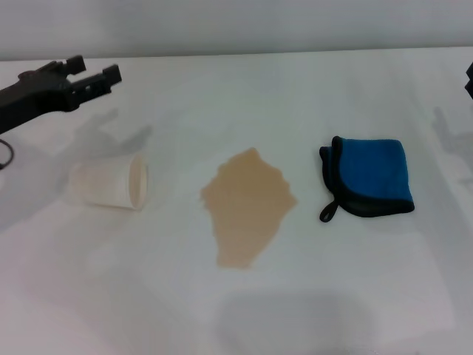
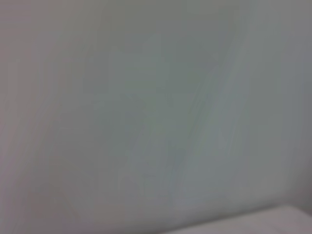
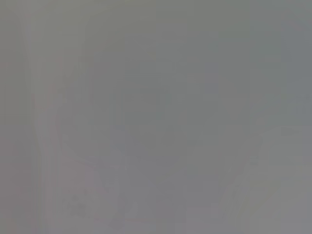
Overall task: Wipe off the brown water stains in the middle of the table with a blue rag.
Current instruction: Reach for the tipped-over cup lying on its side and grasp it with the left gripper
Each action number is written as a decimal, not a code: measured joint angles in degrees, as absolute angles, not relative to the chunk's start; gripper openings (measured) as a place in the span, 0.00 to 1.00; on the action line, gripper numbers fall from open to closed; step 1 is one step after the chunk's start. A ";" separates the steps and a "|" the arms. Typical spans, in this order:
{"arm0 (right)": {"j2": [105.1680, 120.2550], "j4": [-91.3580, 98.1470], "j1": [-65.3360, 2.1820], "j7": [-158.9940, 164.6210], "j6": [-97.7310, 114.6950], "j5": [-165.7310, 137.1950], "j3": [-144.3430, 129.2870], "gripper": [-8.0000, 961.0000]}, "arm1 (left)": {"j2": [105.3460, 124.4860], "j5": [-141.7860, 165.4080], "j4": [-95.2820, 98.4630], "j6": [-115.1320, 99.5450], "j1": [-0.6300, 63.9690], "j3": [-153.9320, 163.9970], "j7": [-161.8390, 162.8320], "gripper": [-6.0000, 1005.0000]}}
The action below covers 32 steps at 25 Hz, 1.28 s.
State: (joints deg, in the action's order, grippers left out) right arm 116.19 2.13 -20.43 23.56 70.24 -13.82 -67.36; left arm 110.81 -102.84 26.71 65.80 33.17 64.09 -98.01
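The brown water stains (image 1: 247, 209) form a jagged tan patch in the middle of the white table (image 1: 355, 288). The blue rag (image 1: 372, 177) lies folded to the right of the patch, its black loop pointing toward the front. My left gripper (image 1: 94, 69) hovers open and empty at the far left, above and behind a tipped paper cup. Only a dark sliver of my right gripper (image 1: 470, 80) shows at the right edge, behind the rag. Both wrist views show only a blank pale surface.
A cream paper cup (image 1: 111, 184) lies on its side to the left of the stain, its mouth facing the stain. The table's far edge (image 1: 244, 52) meets a pale wall.
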 joint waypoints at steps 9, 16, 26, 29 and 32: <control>116.20 1.60 -20.60 23.74 70.24 -13.92 -67.42 0.77 | 105.86 -79.84 41.68 74.33 33.58 63.91 -89.46 0.88; 116.19 0.80 -20.58 26.07 70.24 -13.69 -67.13 0.77 | 105.61 -68.89 49.71 80.21 35.92 62.88 -91.92 0.88; 116.19 1.16 -20.98 26.50 70.23 -13.61 -66.99 0.77 | 108.79 -52.87 53.44 83.91 41.50 63.31 -91.41 0.88; 116.19 1.24 -21.33 26.71 70.24 -13.61 -67.01 0.77 | 109.35 -49.62 55.84 86.97 42.54 63.17 -91.38 0.88; 116.19 1.35 -21.64 26.72 70.09 -13.56 -67.00 0.77 | 109.00 -48.46 56.98 90.76 44.12 63.18 -91.36 0.88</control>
State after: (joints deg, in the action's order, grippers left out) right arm 116.19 1.35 -21.64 26.72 70.09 -13.56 -67.00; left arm 109.00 -48.46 56.98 90.76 44.12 63.18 -91.36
